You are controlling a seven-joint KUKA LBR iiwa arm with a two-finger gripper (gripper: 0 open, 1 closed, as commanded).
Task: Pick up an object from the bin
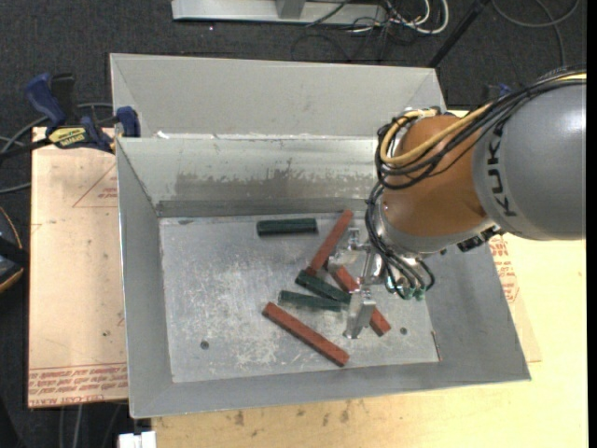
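My fingers [357,317] stood over heaped red and green sticks [322,292] near the bin's [215,343] right edge, apparently to take one; their opening could not be determined.

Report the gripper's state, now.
Gripper: cannot be told whether open or shut. It sits low over the heap of red-brown and dark green bars in the right of the bin.

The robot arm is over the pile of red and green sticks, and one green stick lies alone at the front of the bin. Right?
No. The lone green stick lies at the back of the bin, near the far wall, not the front, as the camera view shows. The arm is over the pile of red and green sticks.
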